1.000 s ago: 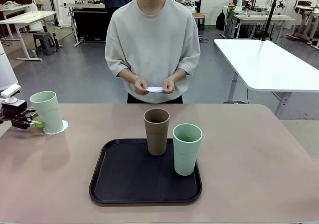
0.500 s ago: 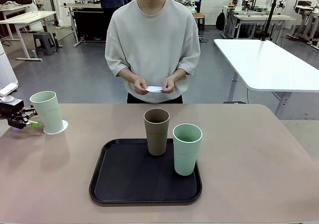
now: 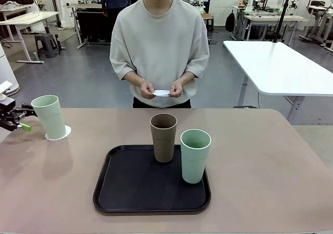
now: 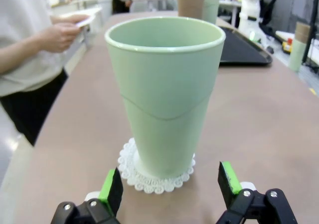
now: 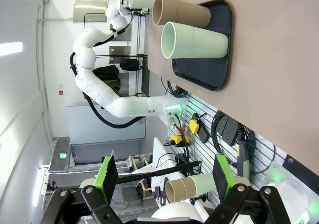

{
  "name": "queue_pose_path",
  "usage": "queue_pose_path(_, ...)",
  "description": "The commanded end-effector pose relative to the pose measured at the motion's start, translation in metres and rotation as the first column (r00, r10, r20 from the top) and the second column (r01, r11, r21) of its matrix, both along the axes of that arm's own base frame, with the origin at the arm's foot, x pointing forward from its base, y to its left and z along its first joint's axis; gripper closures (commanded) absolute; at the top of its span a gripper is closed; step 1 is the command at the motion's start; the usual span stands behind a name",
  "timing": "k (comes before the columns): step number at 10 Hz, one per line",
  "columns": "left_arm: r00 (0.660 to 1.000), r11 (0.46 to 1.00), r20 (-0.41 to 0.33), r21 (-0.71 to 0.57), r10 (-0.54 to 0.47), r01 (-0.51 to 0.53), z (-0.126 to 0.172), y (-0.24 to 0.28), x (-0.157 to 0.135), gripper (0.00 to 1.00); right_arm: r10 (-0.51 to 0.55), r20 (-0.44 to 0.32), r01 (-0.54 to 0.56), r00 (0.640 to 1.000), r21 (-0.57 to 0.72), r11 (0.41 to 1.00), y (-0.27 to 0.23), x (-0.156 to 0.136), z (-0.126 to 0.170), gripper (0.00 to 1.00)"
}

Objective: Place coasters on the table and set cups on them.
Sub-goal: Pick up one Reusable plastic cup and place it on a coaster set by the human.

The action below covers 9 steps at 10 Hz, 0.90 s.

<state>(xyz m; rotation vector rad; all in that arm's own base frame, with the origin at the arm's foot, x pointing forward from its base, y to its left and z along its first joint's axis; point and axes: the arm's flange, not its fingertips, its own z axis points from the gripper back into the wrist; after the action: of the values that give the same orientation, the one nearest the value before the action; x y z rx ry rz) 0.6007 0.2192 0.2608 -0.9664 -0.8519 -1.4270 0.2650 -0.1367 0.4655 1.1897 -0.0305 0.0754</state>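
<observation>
A pale green cup (image 3: pixel 50 116) stands upright on a white lacy coaster (image 3: pixel 57 134) at the table's (image 3: pixel 270 156) far left. My left gripper (image 3: pixel 18 125) hangs open just left of that cup, apart from it. The left wrist view has the same cup (image 4: pixel 164 92) on its coaster (image 4: pixel 155 176), beyond my open left gripper (image 4: pixel 169 184). A brown cup (image 3: pixel 163 137) and a second green cup (image 3: pixel 195 155) stand on the black tray (image 3: pixel 130 190). The person's hands hold another coaster (image 3: pixel 162 93). My right gripper (image 5: pixel 162 176) is open and holds nothing, far from the cups (image 5: pixel 194 40).
The black tray lies in the middle near the front edge. The person (image 3: pixel 158 41) stands at the far side. A white table (image 3: pixel 281 67) stands beyond the right corner. Bare tabletop spreads to the right of the tray.
My left gripper has drawn back to the left, away from the green cup left standing on its coaster. Nothing else has moved.
</observation>
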Motion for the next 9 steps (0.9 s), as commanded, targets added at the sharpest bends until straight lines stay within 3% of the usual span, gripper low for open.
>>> queue_pose_path(1, 1.0, 0.987, 0.022, 0.162, -0.001, -0.003, 0.042, -0.01, -0.026, 0.0, -0.001, 0.007, 0.001, 1.0, 0.013, 1.0, -0.001, 0.0, 0.0, 0.0)
queue_pose_path(3, 0.999, 0.906, 0.025, 0.423, -0.027, 0.014, 0.097, -0.033, -0.055, 0.0, -0.001, 0.007, 0.001, 1.0, 0.013, 1.0, -0.001, 0.0, 0.0, 0.0)
queue_pose_path(4, 0.999, 0.822, 0.024, 0.569, -0.046, 0.024, 0.134, -0.048, -0.068, 0.0, -0.001, 0.007, 0.001, 1.0, 0.013, 1.0, -0.001, 0.0, 0.0, 0.0)
queue_pose_path(6, 0.998, 0.734, 0.028, 0.678, -0.055, 0.021, 0.171, -0.071, -0.086, 0.0, -0.001, 0.007, 0.001, 1.0, 0.013, 1.0, -0.001, 0.0, 0.0, 0.0)
queue_pose_path(7, 0.999, 0.7, 0.035, 0.714, -0.03, -0.004, 0.186, -0.083, -0.091, 0.0, -0.001, 0.007, 0.001, 1.0, 0.013, 1.0, -0.001, 0.0, 0.0, 0.0)
queue_pose_path(9, 0.985, 0.63, 0.024, 0.766, 0.169, -0.127, 0.209, -0.111, -0.111, 0.0, -0.001, 0.007, 0.001, 1.0, 0.013, 1.0, -0.001, 0.0, 0.0, 0.0)
